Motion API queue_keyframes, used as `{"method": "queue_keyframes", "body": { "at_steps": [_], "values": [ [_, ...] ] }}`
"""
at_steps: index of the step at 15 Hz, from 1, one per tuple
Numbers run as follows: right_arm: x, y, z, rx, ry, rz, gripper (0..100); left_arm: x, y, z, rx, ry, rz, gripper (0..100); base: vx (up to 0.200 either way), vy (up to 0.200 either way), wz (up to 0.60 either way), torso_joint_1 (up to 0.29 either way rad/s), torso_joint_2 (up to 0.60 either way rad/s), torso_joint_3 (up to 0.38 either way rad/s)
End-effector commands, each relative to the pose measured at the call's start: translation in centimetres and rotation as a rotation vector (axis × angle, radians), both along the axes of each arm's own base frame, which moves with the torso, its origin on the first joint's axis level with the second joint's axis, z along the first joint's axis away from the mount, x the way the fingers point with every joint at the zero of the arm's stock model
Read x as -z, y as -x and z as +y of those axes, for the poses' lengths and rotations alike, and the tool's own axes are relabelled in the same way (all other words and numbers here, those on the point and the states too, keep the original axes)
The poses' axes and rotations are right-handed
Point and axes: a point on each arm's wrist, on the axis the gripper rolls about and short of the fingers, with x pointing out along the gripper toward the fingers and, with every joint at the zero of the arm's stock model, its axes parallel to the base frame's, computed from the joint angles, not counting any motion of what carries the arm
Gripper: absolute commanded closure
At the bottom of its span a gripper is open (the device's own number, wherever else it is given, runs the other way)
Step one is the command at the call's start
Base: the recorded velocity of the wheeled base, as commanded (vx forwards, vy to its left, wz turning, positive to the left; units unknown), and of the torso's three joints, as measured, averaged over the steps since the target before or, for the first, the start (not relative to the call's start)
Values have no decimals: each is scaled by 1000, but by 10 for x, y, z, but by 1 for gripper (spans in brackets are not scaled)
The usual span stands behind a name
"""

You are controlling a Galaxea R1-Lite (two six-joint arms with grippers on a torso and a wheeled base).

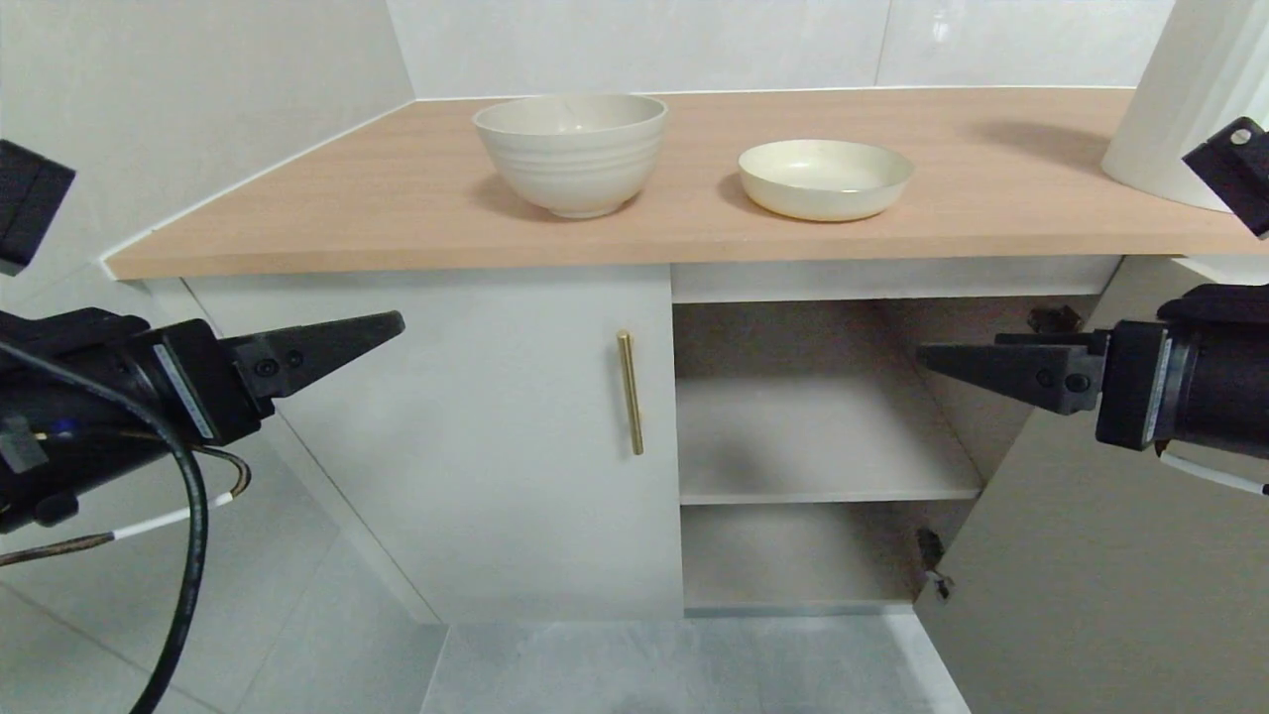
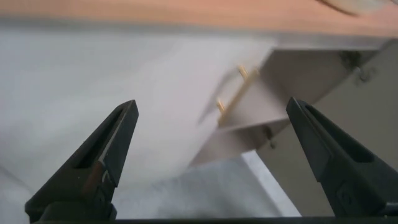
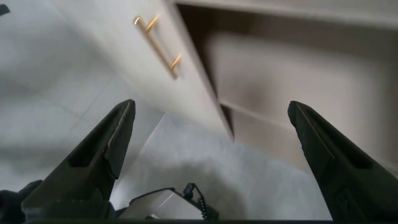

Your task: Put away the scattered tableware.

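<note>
Deep cream bowl (image 1: pixel 570 149) stood upper centre of frame on wooden countertop (image 1: pixel 297 213). Shallow cream plate (image 1: pixel 825 177) sat near its right, not touching. Left gripper (image 1: pixel 389 325) hung mid left, jaws spread wide, gripping nothing. Right gripper (image 1: pixel 932 355) hung mid right before opened cabinet compartment, jaws likewise wide, gripping nothing. Left cabinet door with brass handle (image 1: pixel 630 392) was closed, centre. Right door (image 1: pixel 1091 555) was swung open, lower right. Shelf (image 1: pixel 823 446) was inside.

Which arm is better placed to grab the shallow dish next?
Probably the right: the shallow dish sits above the open cupboard, beside which the right claw hangs open. The left claw faces the closed door.
</note>
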Motion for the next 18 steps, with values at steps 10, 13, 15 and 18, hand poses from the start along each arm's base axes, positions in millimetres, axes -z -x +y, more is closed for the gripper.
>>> {"method": "queue_keyframes", "body": {
  "at_steps": [10,13,15,18],
  "values": [
    [-5,28,-7,-109,-17,-34,0,-15,23,4,32,18,-42,0,0,0,0,0,0,0],
    [-4,29,-8,-111,-16,-32,0,-15,24,3,38,18,-42,0,0,0,0,50,-137,-72],
    [-3,30,-8,-117,-15,-32,0,-14,23,3,40,17,-38,0,0,0,0,137,-149,-227],
    [-3,30,-8,-122,-7,-37,0,-14,24,2,47,19,-37,0,0,0,0,193,-473,-264]
  ]
}}
